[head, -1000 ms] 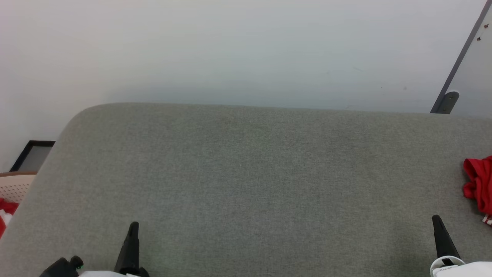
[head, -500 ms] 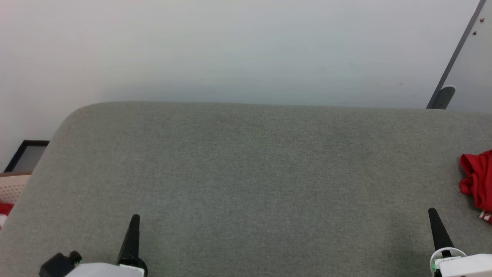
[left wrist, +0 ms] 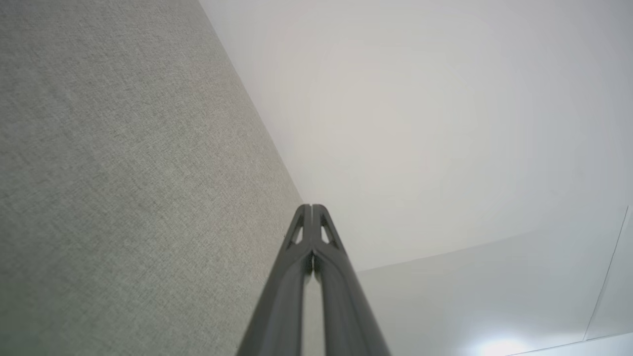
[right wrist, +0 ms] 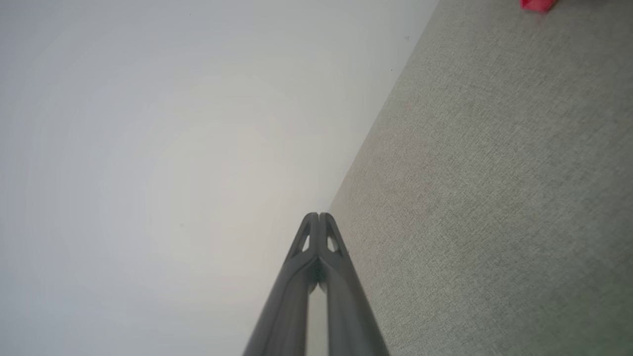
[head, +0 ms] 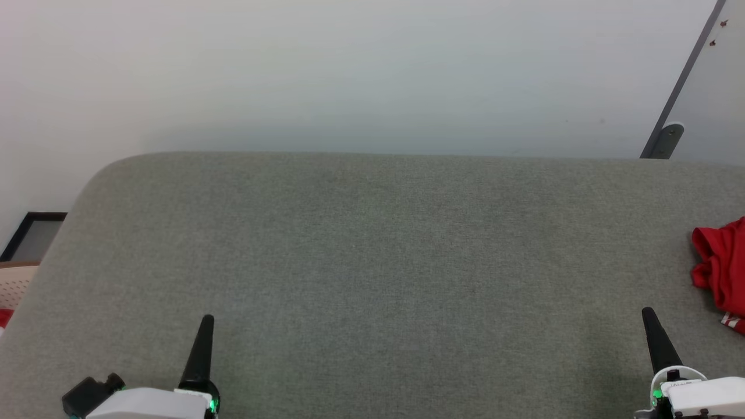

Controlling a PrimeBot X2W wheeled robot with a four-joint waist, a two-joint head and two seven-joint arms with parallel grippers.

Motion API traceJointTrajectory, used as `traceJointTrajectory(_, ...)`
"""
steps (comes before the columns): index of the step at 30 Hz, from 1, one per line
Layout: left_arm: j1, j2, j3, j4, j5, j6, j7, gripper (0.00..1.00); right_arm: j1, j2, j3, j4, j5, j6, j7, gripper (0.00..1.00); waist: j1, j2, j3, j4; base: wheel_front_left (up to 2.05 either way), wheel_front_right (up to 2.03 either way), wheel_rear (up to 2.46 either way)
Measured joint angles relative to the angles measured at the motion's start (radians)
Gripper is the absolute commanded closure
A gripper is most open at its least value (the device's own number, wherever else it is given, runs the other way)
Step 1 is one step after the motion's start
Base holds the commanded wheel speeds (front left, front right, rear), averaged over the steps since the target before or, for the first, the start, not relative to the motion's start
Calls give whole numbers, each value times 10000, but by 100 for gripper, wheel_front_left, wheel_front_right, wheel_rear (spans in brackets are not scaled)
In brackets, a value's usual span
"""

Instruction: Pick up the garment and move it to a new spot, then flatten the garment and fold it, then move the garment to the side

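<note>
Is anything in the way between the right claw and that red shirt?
Nothing visible does: bare gray fabric surface lies between the shut right gripper and the garment, bunched at the right edge.

1. Left tool (head: 205, 325) sits low at the left, pointing up the head view, its two dark fingers (left wrist: 296, 277) pressed together on nothing.
2. Right tool (head: 648, 318) mirrors it at the lower right, likewise closed and empty.

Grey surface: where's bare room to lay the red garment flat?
The whole middle of the grey surface is bare, between left gripper and right gripper, back to the far edge. Crowded only at the right edge, where the bunched garment lies.
</note>
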Motion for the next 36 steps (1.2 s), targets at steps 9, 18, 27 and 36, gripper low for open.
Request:
traceJointTrajectory(9, -190, -58, 58, 73, -759, 0, 213, 100, -180, 75, -40, 38, 652, 0, 217, 100, 1, 0, 54, -83, 0, 0, 0)
traceJointTrajectory(18, -374, -96, 117, 153, -1471, 0, 414, 100, -310, 159, -82, 86, 1269, 0, 420, 100, 0, 0, 108, -165, 0, 0, 0)
traceJointTrajectory(27, -525, -138, 171, 240, -2121, 0, 606, 100, -413, 242, -115, 130, 1850, 0, 593, 100, 0, 0, 162, -249, 0, 0, 0)
traceJointTrajectory(36, -668, -178, 232, 301, -2717, 0, 780, 100, -561, 320, -144, 167, 2389, -2, 738, 100, 1, 0, 216, -331, 0, 0, 0)
